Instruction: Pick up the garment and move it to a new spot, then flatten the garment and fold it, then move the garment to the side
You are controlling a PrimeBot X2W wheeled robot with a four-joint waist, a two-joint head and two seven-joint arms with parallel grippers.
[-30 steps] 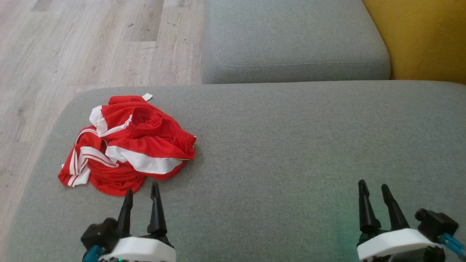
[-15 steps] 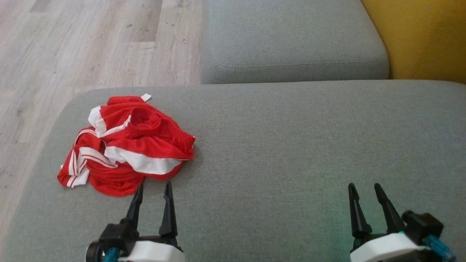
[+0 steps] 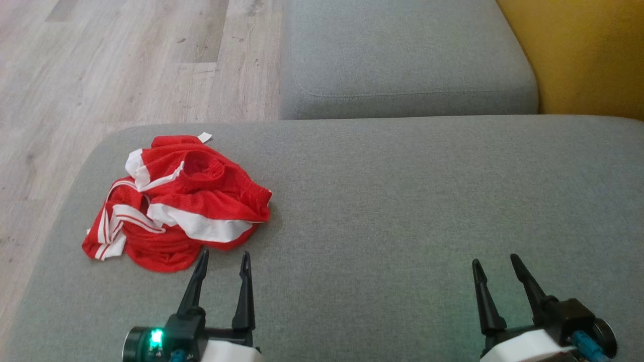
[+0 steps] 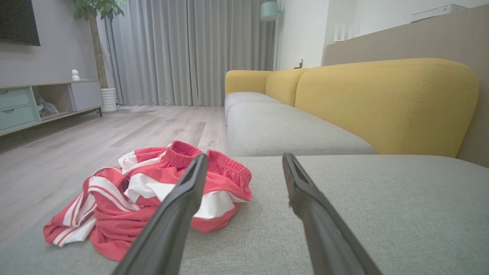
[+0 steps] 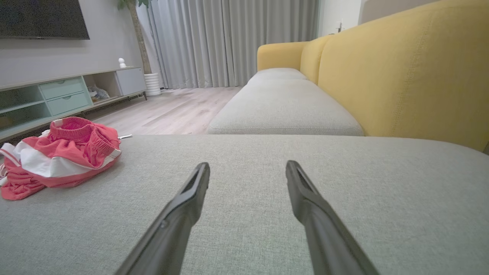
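Here, one crumpled red-and-white mesh garment [image 3: 176,201] lies left on the nearer of two grey fabric cushions [image 3: 402,201]. Two grippers hover empty, jaws parted: the left gripper [image 3: 224,253] just beside the garment, the right gripper [image 3: 494,259] well apart. Wrist views add a yellow backrest [image 4: 382,103] and grey curtains [image 4: 183,49]. The left gripper has shifted rightward.

No writing, brand, number or sign can be read in any of the views. The one likely label is a small white tag [image 3: 204,136] sticking out from the far edge of the red and white garment [image 3: 201,193]. In the head view it shows as a plain pale scrap, too small to make out any print on it.
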